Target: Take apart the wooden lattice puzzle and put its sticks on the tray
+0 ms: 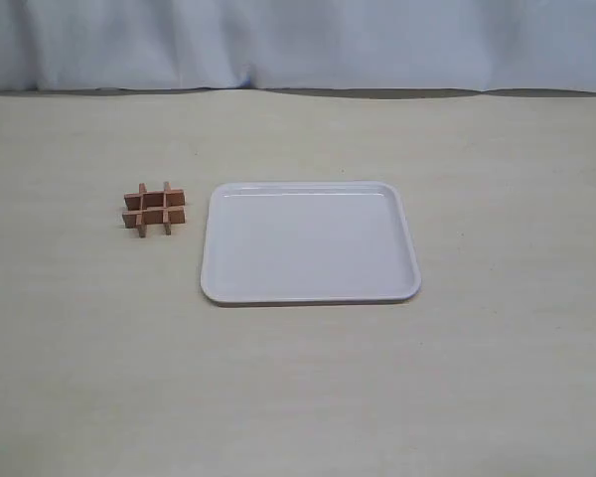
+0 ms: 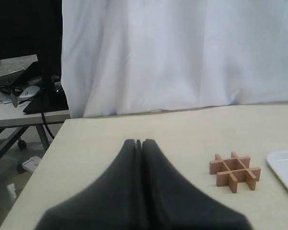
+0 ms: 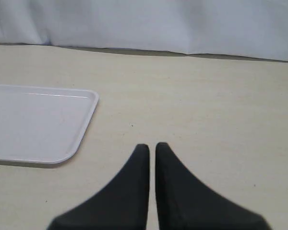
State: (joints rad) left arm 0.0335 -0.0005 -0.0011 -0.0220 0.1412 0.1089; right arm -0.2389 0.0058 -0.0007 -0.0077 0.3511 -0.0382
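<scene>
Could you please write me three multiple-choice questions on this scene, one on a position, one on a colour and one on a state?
1. Relative to the tray, the wooden lattice puzzle lies:
A) on it
B) beside it, on the table
C) under it

2. The tray's colour is:
A) blue
B) white
C) black

3. The puzzle is:
A) fully interlocked
B) half taken apart
C) all in loose pieces

Answers:
1 B, it sits outside the rim on the bare tabletop.
2 B, the tray is plain white all over.
3 A, it forms one whole hash-shaped grid.
</scene>
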